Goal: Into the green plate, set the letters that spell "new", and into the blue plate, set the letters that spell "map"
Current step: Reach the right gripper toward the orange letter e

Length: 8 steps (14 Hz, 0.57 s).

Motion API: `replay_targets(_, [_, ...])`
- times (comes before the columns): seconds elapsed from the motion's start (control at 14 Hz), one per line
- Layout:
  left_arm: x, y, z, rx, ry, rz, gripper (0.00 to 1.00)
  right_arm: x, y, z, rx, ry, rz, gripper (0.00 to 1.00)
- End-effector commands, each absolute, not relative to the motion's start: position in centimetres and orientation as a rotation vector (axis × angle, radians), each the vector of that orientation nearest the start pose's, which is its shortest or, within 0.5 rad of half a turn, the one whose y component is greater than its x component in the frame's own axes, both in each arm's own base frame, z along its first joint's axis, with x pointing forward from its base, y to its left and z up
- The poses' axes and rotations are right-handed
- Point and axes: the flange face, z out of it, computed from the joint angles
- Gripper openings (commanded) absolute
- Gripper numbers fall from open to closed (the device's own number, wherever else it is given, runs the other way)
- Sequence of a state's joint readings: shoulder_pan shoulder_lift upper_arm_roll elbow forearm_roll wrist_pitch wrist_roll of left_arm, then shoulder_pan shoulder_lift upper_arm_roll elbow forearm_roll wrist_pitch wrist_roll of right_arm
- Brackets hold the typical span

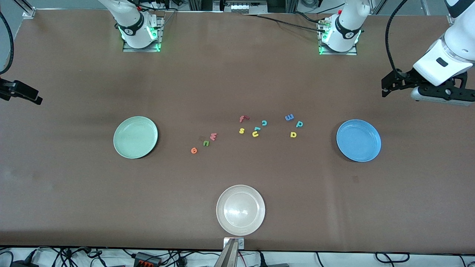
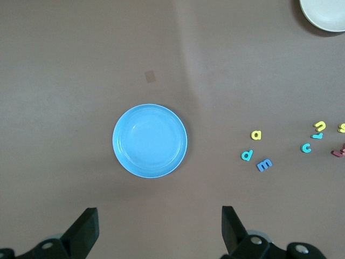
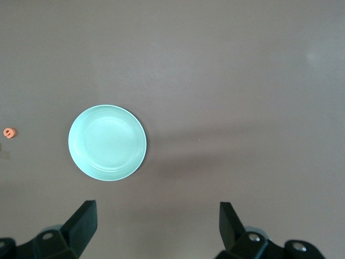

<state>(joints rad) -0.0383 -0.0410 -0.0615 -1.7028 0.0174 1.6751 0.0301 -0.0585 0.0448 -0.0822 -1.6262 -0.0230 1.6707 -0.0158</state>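
The green plate (image 1: 135, 137) (image 3: 107, 142) lies empty toward the right arm's end, and the blue plate (image 1: 358, 140) (image 2: 150, 140) lies empty toward the left arm's end. Between them, the orange e (image 1: 193, 150) (image 3: 8, 132), olive n (image 1: 206, 143) and red-pink w (image 1: 213, 136) form a small group. The blue m (image 1: 289, 117) (image 2: 264, 165), teal p (image 1: 299, 124) (image 2: 246, 155) and yellow a (image 1: 293, 134) (image 2: 256, 135) lie closer to the blue plate. My left gripper (image 1: 386, 89) (image 2: 160, 216) hangs open and empty high beside the blue plate. My right gripper (image 1: 35, 98) (image 3: 157, 210) hangs open and empty high beside the green plate.
A whitish-beige plate (image 1: 240, 210) (image 2: 326, 13) sits near the table's front edge, nearer to the camera than the letters. Mid-table lie a red f (image 1: 243, 118), yellow s (image 1: 241, 130), yellow u (image 1: 255, 134) and teal c (image 1: 264, 122). Both arm bases stand along the farthest table edge.
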Motion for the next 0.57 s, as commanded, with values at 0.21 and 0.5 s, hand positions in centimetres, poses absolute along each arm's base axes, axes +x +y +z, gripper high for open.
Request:
replay_targets(0.21, [54.9,-5.3,59.8,-3.125,0.238,-0.012,1.0,56.5,-8.5,58.1,-3.158,0.171,-0.014,1.0])
replay_targets(0.5, [54.9,-5.3,59.8,-3.125,0.238,-0.012,1.0,57.2,-7.6,56.6,-3.152,0.145,0.038,1.0])
